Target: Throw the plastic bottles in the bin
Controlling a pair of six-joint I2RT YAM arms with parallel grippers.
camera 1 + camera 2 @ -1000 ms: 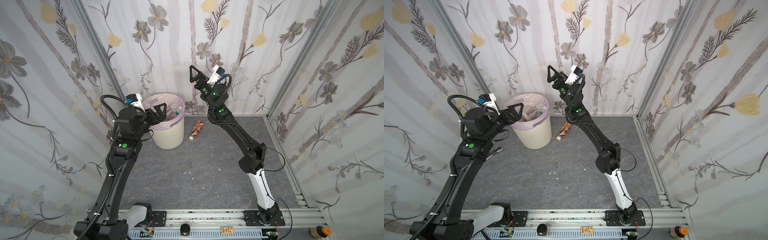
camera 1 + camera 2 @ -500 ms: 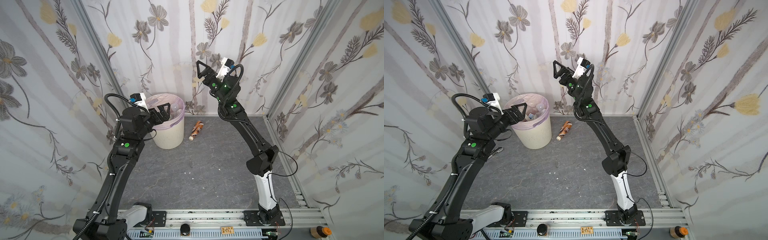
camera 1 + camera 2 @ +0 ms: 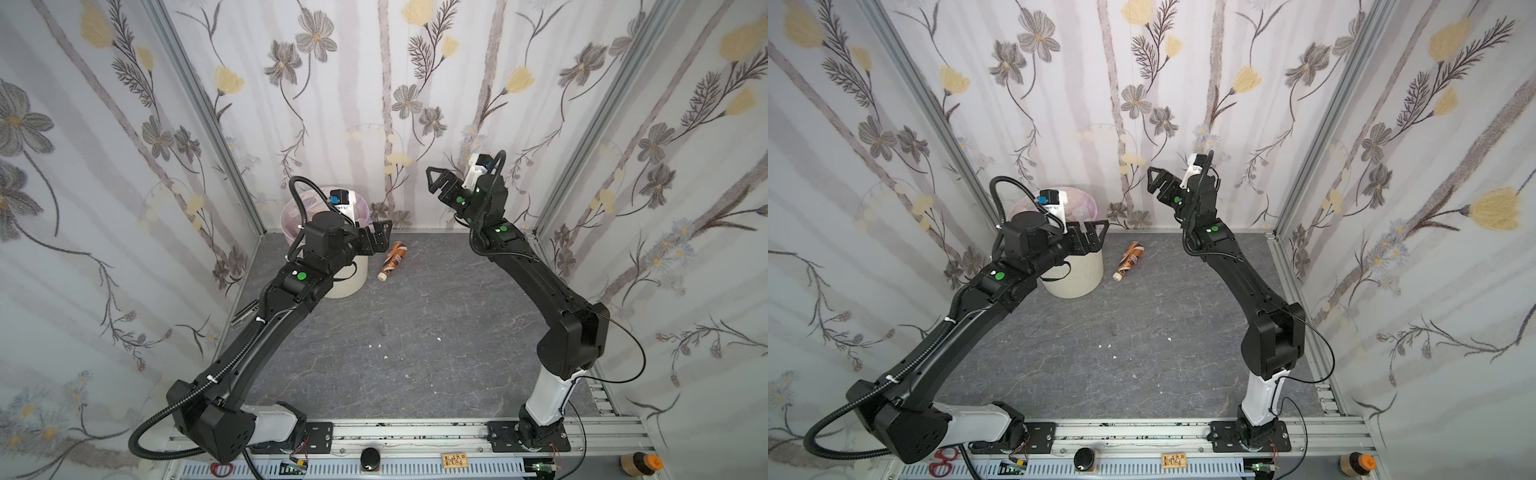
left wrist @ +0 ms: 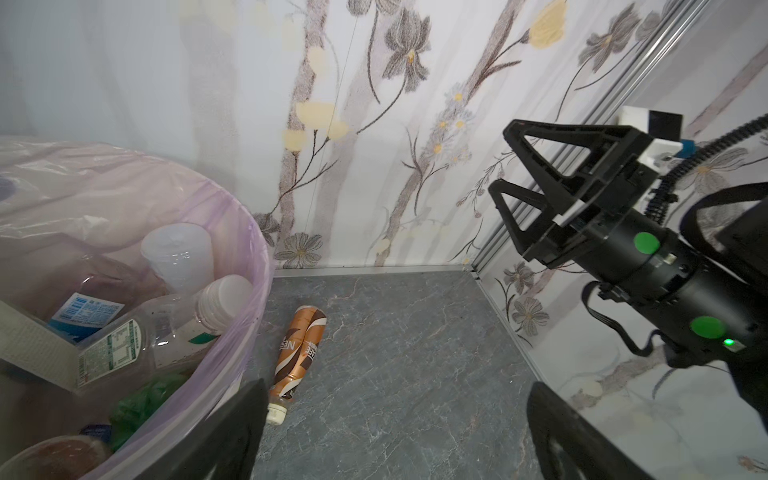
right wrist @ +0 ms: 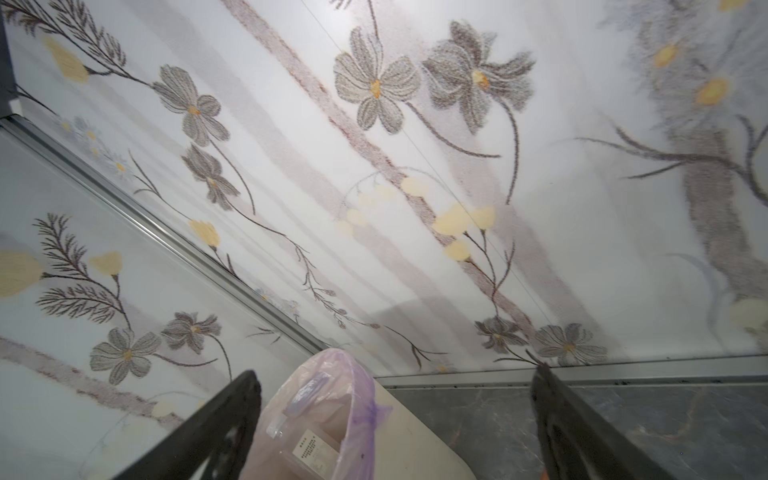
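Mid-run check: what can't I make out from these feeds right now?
- Inside of the bin, both top views: mostly covered by the left arm's wrist and its camera.
- Bottle count in the bin, left wrist view: pile cut by the frame edge, lower layers buried.
- The brown bottle: full or empty unknown; opaque wrap hides contents.
- The floor behind the bin, top views: hidden by the bin.

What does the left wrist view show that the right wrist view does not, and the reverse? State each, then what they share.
Only the left wrist view shows the brown coffee bottle whole, lying on the grey floor beside the bin. Only the right wrist view shows the bin's cream outer side. Both show the bin's lilac liner, clear bottles inside it, the flowered wall and the floor.
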